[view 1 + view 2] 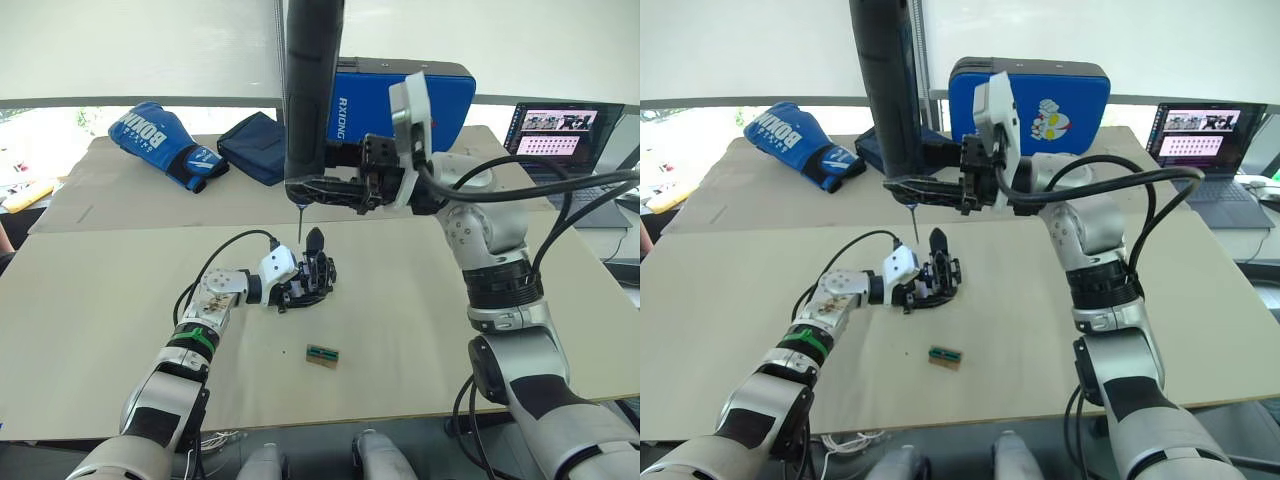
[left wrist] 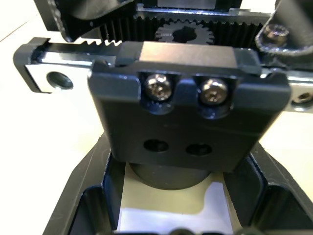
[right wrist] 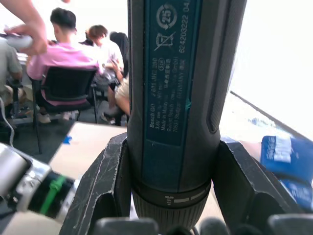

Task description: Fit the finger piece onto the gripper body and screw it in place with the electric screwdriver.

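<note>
The gripper body (image 1: 318, 270) lies on the beige table (image 1: 90, 300), and my left gripper (image 1: 296, 286) is shut on its round base. One pointed black finger (image 1: 316, 240) stands up from it; I cannot tell whether this is the finger piece. The left wrist view shows the body (image 2: 186, 112) close up: a black block with two screws, two open holes below them, and a toothed rack and gear behind. My right gripper (image 1: 328, 186) is shut on the electric screwdriver (image 1: 312, 90), held upright. Its bit tip (image 1: 299, 233) hangs just left of the pointed finger, well above the body.
A small green-topped block (image 1: 322, 355) lies on the table in front of the body. At the back are a blue boxing glove (image 1: 165, 140), a dark blue pouch (image 1: 255, 145), a blue case (image 1: 440, 95) and a laptop (image 1: 565, 135). Seated people (image 3: 63, 58) show in the right wrist view.
</note>
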